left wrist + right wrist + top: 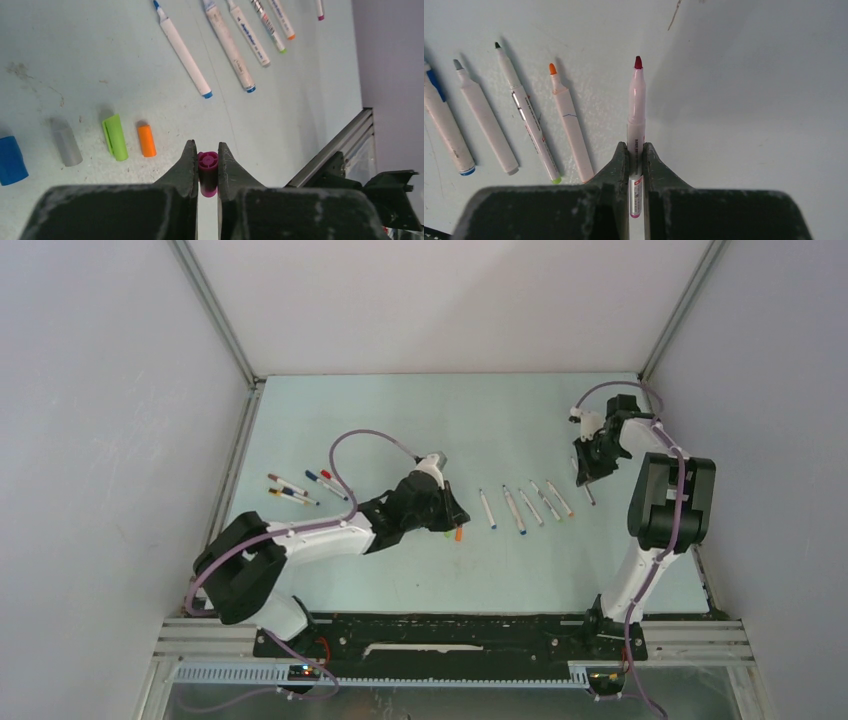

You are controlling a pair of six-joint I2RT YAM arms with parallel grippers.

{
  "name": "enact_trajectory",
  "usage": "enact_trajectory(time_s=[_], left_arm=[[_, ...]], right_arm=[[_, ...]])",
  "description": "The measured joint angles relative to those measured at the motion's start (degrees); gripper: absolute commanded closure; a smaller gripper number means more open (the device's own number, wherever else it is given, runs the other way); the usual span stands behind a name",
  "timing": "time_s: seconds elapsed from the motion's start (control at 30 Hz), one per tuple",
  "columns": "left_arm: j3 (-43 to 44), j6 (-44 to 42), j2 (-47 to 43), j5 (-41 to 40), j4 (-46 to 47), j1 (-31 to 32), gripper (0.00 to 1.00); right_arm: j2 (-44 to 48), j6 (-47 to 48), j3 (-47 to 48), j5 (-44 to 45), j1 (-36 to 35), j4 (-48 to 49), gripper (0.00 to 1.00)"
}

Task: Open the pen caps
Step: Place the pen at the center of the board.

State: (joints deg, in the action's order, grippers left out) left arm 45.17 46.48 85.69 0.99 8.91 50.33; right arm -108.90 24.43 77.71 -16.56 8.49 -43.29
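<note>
- The left gripper (205, 145) is closed on a magenta cap (207, 170), pinched upright with its open end facing the camera, low over the pale bench (400, 410).
- The right gripper (636, 146) is clamped on the tail half of a magenta pen (636, 100); its bare dark-red tip points away.
- Four loose caps lie in a row just beside the left gripper: blue (10, 160), grey (67, 145), green (115, 137) and orange (146, 141).
- Five uncapped pens (182, 50) lie side by side between the two arms.
- A further group of pens (300, 487) lies well apart at the left; they look capped, though they are too small to be sure.
- Risk: released from any height, the magenta cap could roll and scatter the loose caps.
- Risk: the exposed tip could mark the bench if lowered nose first, and the pen could pivot.
- Printed lettering runs along several barrels, but it is too blurred to read.
</note>
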Motion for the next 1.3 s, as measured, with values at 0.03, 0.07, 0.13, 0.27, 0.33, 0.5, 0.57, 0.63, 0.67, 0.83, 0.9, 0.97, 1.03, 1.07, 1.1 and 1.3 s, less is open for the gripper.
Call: enact_trajectory(time_s=[0.03, 0.07, 0.13, 0.27, 0.33, 0.5, 0.57, 0.63, 0.67, 0.83, 0.9, 0.97, 1.03, 1.07, 1.1, 1.3], left_arm=[[0.8, -0.1, 0.7, -0.5, -0.9, 0.5, 0.99], [1.4, -0.3, 1.4, -0.9, -1.9, 0.9, 0.99], [2.7, -0.6, 2.4, -1.6, -4.0, 1.6, 0.99], [5.7, -1.2, 4.9, -3.1, -8.1, 2.7, 0.99], [7.0, -1.6, 6.2, -3.8, -10.0, 3.3, 0.98], [10.1, -2.1, 9.6, -4.5, -14.0, 4.6, 0.98], [10.8, -2.2, 10.4, -4.5, -15.3, 5.1, 0.97], [11.3, -2.5, 11.0, -4.5, -16.4, 5.4, 0.97], [11.6, -2.6, 11.2, -4.5, -17.0, 5.5, 0.97], [13.2, -3.1, 12.9, -4.5, -18.7, 5.6, 0.96], [14.0, -3.1, 13.7, -4.4, -19.4, 5.7, 0.95], [14.7, -3.3, 14.4, -4.4, -20.0, 5.8, 0.95], [15.5, -3.5, 15.1, -4.3, -20.7, 5.8, 0.94], [16.0, -3.5, 15.5, -4.2, -20.9, 5.9, 0.93], [16.5, -3.6, 15.9, -4.2, -21.2, 5.9, 0.93], [18.0, -4.0, 17.8, -3.8, -22.5, 6.1, 0.88]], right_arm=[[-0.6, 0.1, 0.0, 0.0, 0.0, -0.3, 0.96], [-1.0, 0.1, 0.0, 0.1, 0.0, -0.5, 0.95], [-1.7, 0.4, 0.0, 0.0, 0.0, -1.3, 0.94], [-2.9, 1.0, 0.2, -0.2, 0.0, -2.8, 0.93], [-3.4, 1.2, 0.3, -0.3, 0.0, -3.4, 0.93], [-3.9, 1.6, 0.6, -1.0, 0.0, -4.8, 0.9], [-4.0, 1.7, 0.8, -1.3, -0.2, -5.1, 0.88], [-4.3, 1.8, 1.0, -1.5, -0.2, -5.5, 0.86], [-4.3, 1.9, 1.1, -1.6, -0.2, -5.6, 0.82], [-4.5, 2.0, 1.2, -1.7, -0.4, -5.9, 0.77], [-4.5, 2.0, 1.3, -1.6, -0.4, -5.9, 0.76], [-4.5, 2.0, 1.3, -1.7, -0.4, -5.9, 0.75], [-4.5, 2.0, 1.3, -1.7, -0.4, -5.9, 0.74], [-4.5, 2.0, 1.3, -1.7, -0.4, -5.9, 0.73], [-4.5, 2.0, 1.3, -1.7, -0.4, -5.9, 0.73], [-4.5, 2.0, 1.3, -1.7, -0.4, -5.9, 0.69]])
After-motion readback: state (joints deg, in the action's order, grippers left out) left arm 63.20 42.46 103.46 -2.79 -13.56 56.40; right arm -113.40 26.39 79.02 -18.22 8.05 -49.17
